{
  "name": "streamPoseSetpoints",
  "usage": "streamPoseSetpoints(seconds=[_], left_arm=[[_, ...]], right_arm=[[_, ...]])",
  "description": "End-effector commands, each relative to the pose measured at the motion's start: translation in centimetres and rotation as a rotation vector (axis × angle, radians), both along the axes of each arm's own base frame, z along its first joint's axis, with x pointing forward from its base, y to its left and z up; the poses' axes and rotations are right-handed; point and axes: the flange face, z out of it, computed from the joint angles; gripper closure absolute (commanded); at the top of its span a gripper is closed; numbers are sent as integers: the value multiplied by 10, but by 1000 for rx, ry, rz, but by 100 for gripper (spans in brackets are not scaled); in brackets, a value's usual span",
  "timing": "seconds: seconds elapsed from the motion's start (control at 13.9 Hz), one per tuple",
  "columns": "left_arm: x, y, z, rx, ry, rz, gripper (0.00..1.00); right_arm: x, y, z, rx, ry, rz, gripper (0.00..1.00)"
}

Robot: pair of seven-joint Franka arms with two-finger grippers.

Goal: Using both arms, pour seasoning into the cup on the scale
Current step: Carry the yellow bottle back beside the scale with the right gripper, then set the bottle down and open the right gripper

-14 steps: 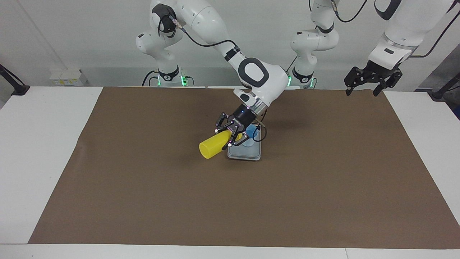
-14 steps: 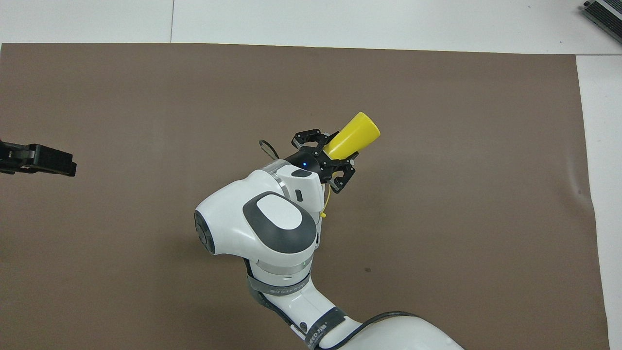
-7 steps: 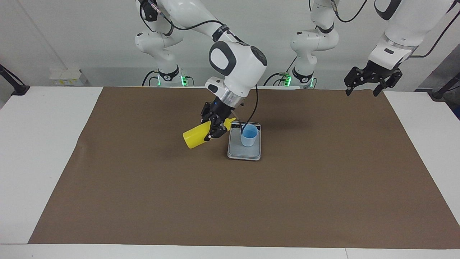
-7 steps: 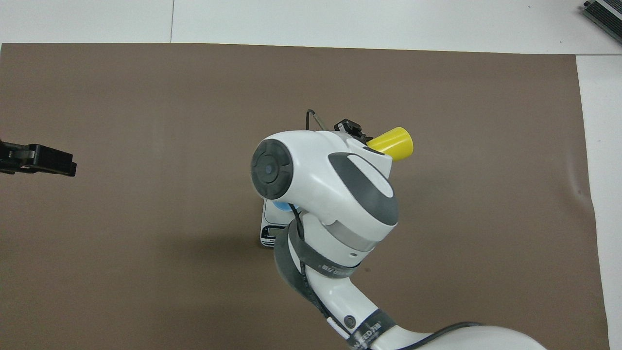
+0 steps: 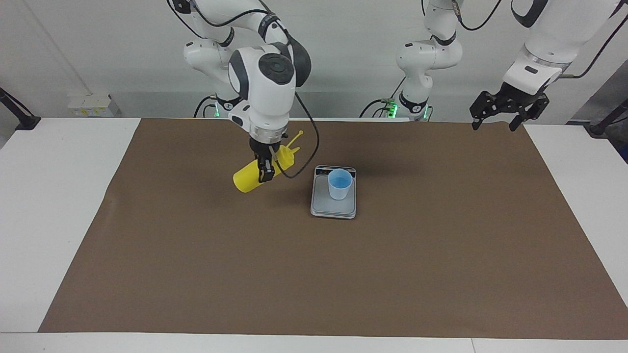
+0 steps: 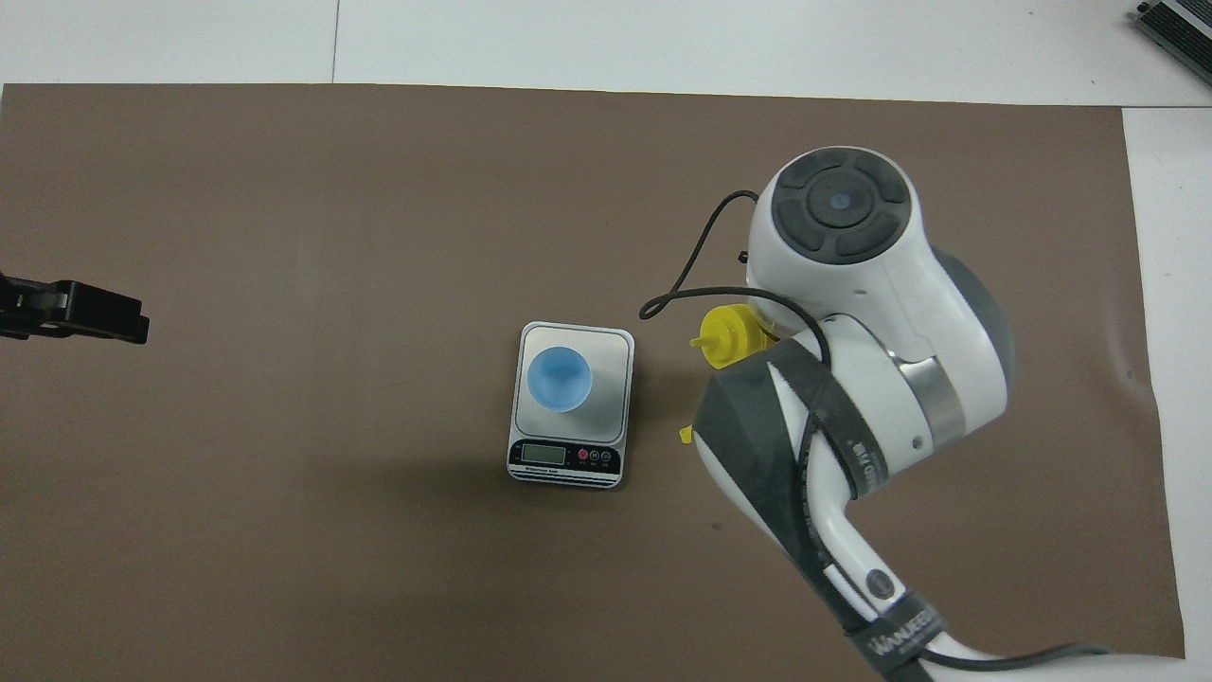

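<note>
My right gripper (image 5: 266, 172) is shut on the yellow seasoning bottle (image 5: 245, 180), held tilted in the air over the mat beside the scale, toward the right arm's end. Its nozzle (image 6: 724, 336) points up toward the scale's side, with the cap strap sticking out. In the overhead view the right arm hides the gripper and most of the bottle. The light blue cup (image 5: 340, 184) (image 6: 559, 377) stands upright on the silver-grey scale (image 5: 332, 208) (image 6: 614, 374), uncovered. My left gripper (image 5: 494, 123) (image 6: 76, 311) waits open, raised over the mat's edge at the left arm's end.
A brown mat (image 5: 343, 274) covers most of the white table (image 5: 59, 196). A grey device (image 6: 1174, 24) lies at the table's corner farthest from the robots, at the right arm's end.
My right arm swung the bottle away from over the cup toward its own end, turning it from nozzle-down to nozzle-up. The cup has come into plain sight. The left arm stayed still.
</note>
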Motion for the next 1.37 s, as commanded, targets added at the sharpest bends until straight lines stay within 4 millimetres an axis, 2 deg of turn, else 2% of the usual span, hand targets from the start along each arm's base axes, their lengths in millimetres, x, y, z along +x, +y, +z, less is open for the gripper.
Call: streamPoseSetpoints(seconds=[0.0,0.29,0.58,0.79,0.94,1.15,1.3], left_arm=[[-4,4,1,21,6,1,0],[-4,4,1,21,6,1,0],[-4,4,1,21,6,1,0],[-4,3,1,21,6,0,0],[-4,4,1,21,6,1,0],[-4,4,1,21,6,1,0],[-4,4,1,21,6,1,0]], right_arm=[[2,-43,1,149,59,-50,100],[8,-119,-17,382,141,-93,100],[-4,-190,-45,610,158,-145,100],[-8,-234,-62,736,142,-217,100],[-12,-247,-75,788,138,-219,100],[-28,-272,-117,865,98,-166,100],[-26,-271,-125,901,87,-198,100]])
